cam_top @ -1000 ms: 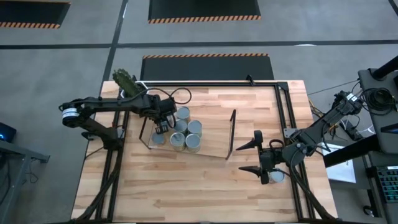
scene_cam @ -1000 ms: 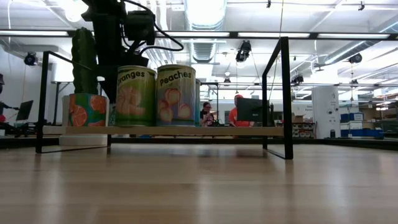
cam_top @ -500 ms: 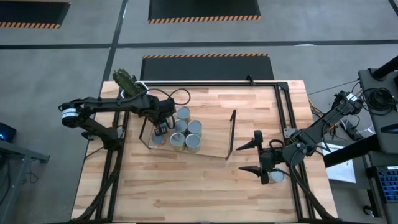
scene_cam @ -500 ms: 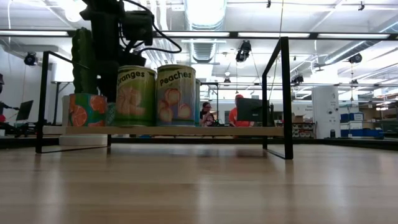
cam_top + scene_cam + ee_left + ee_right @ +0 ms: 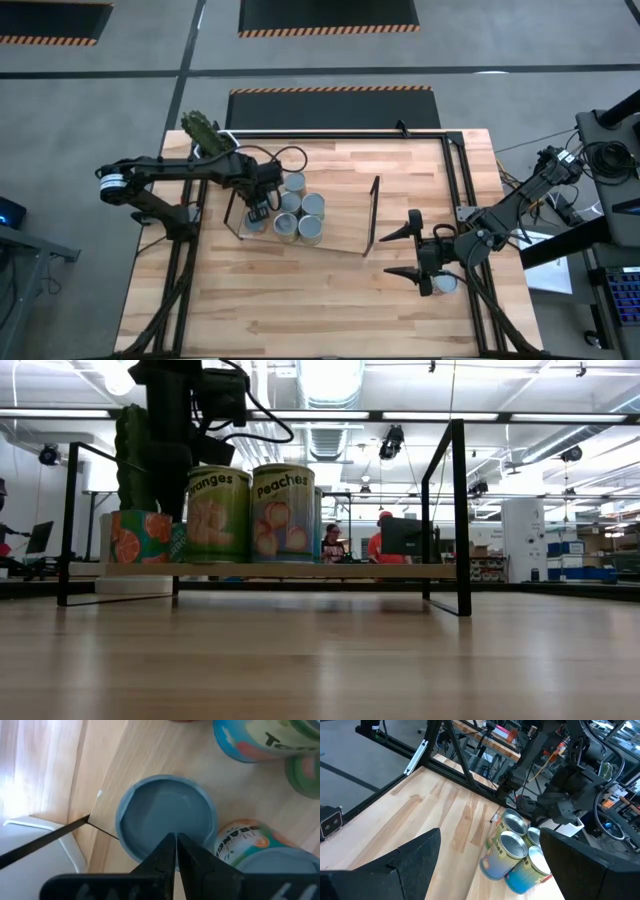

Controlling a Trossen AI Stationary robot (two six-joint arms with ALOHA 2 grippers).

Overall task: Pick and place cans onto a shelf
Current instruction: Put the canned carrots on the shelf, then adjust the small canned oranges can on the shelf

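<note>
The shelf (image 5: 345,235) is a light-wood board with a black wire frame at each end. Several cans stand in a cluster on its left half (image 5: 300,215); the low view shows their fruit labels (image 5: 250,510). My left gripper (image 5: 258,207) is shut and points down over the leftmost can (image 5: 250,223), whose grey-blue top shows in the middle of the left wrist view (image 5: 165,820). My right gripper (image 5: 398,254) is wide open and empty, right of the shelf. One more can (image 5: 445,284) lies by the right arm. My left gripper's shut fingertips (image 5: 175,845) come from above and stand over the leftmost can's top, near its rim (image 5: 150,857). I cannot tell whether they touch it. The can stands upright on the shelf.
A green cactus (image 5: 200,130) in a white pot stands at the table's far left corner, behind the shelf's left end (image 5: 135,460). Bare tabletop (image 5: 300,300) lies along the near side. People sit in the room beyond the table (image 5: 378,530).
My left gripper has moved a little toward the table's near side, over the leftmost can. The cans and my right arm have kept still.
</note>
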